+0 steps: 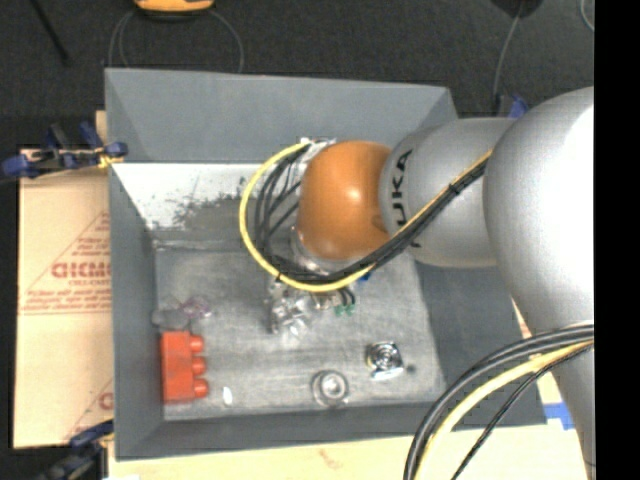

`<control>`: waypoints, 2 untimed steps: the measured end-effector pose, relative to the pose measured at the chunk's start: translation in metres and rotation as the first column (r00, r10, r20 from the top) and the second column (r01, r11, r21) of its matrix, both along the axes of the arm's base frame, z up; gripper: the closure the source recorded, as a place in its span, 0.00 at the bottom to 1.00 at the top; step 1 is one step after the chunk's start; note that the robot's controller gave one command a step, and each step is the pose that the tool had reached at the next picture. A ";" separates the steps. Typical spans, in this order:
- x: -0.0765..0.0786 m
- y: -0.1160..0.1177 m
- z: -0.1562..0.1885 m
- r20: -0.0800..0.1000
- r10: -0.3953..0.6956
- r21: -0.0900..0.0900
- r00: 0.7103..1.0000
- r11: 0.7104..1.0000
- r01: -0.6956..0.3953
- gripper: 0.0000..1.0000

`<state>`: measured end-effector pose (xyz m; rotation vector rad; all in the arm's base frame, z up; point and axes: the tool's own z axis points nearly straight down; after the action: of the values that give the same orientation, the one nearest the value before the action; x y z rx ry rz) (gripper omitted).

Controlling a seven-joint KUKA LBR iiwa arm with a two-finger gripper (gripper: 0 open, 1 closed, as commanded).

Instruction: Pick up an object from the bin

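Silvery metal is glinting at the middle of the grey bin (200,198) floor, where the gripper (287,316) is being held low, at or close to the floor. Whether it is spread or pressed together cannot be told, and nothing is being shown clearly in its grasp. A small green bit (346,309) is lying just to its right, partly tucked under the wrist.

Further out, a shiny crumpled metal piece (383,360) is lying to the near right, and a clear round ring (330,386) is resting against the near wall. A red block (183,366) with rounded studs is sitting well apart in the near left corner, with a pale see-through thing (180,314) just beyond it and a white scrap (227,396) beside it.

Above the gripper, the wrist is being hidden by an orange cover (340,203) ringed with cables, and the silver arm (470,198) is reaching in from the right.

The step in hand is judged to be the reach down to the floor, with no pick yet made. Next, a closing on whatever is lying beneath is being called for, then a straight lift clear of the walls.
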<state>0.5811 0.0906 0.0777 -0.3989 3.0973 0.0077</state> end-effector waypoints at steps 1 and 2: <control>-0.013 -0.001 0.151 -0.005 0.021 -0.007 1.000 1.000 -0.021 1.00; -0.016 -0.025 0.052 -0.011 -0.104 -0.003 0.995 0.995 0.104 1.00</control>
<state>0.5656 0.0658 0.1297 -0.2380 3.1251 0.0053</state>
